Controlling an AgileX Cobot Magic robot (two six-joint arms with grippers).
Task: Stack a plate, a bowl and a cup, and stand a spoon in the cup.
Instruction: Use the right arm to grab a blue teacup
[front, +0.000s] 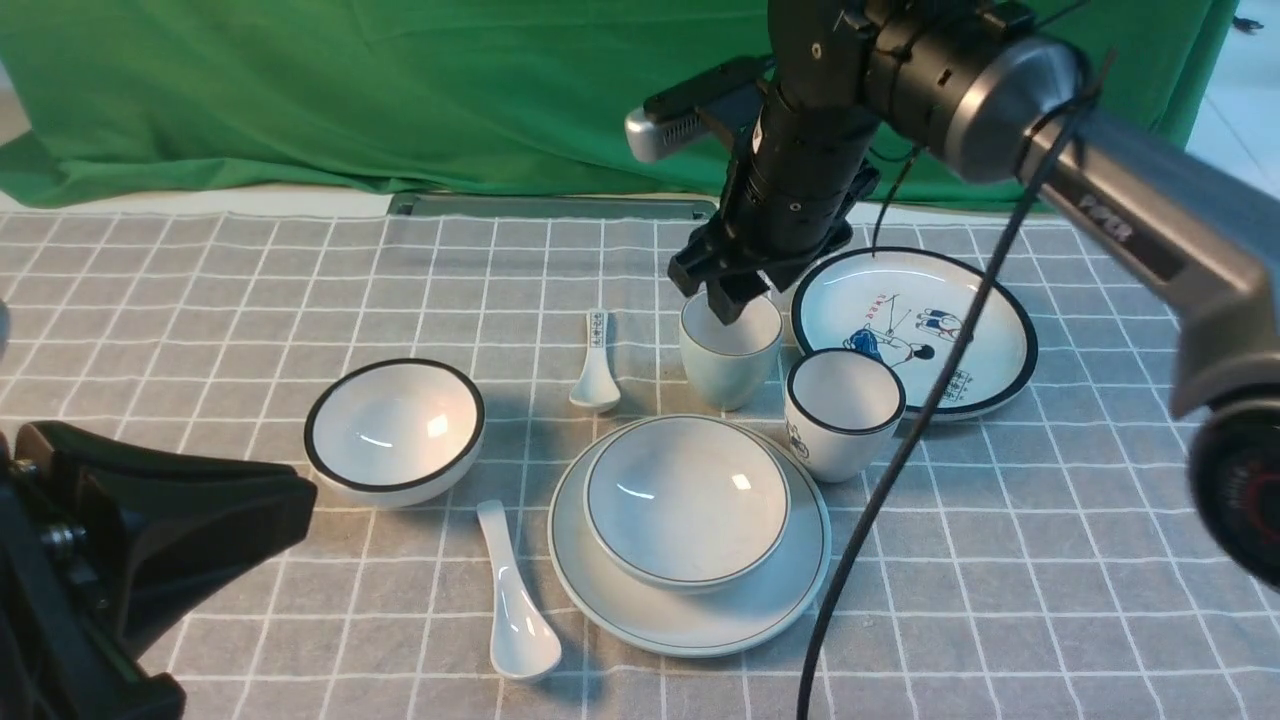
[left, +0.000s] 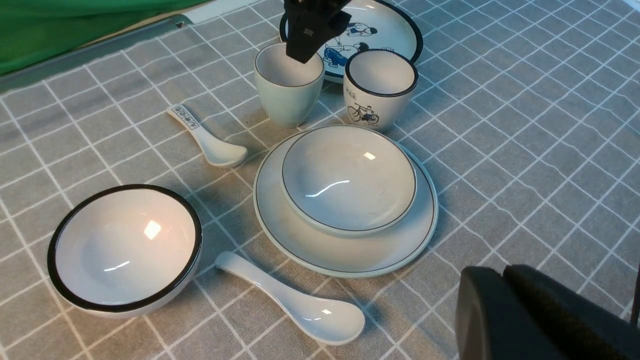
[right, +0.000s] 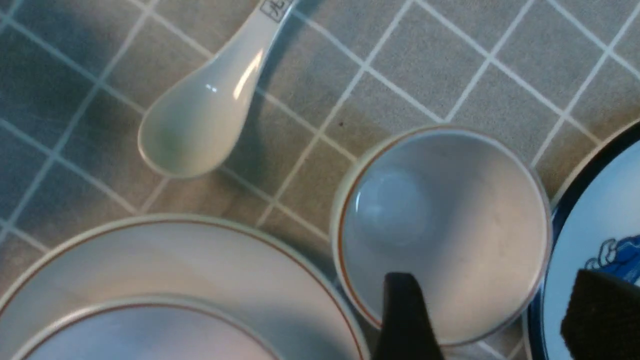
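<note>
Nearest: left gripper (left: 502, 285) raised, pads pressed together, holding nothing. Plain white spoon (front: 515, 600) lies flat on the checked cloth (front: 1000, 560) just left of the plate (front: 700, 630); long axis near-to-far, scoop toward the robot, handle pointing away. Shallow bowl (front: 685, 500) already sits in the plate. Beyond, the plain cup (front: 728, 370) stands upright on the cloth (black-rimmed cup (front: 843, 410) just beside it). Right gripper (front: 745, 300) at its rim, jaws apart, one finger inside, the other seemingly outside. Cup pickup in hand: next, pinch the wall, lift, centre over the bowl
</note>
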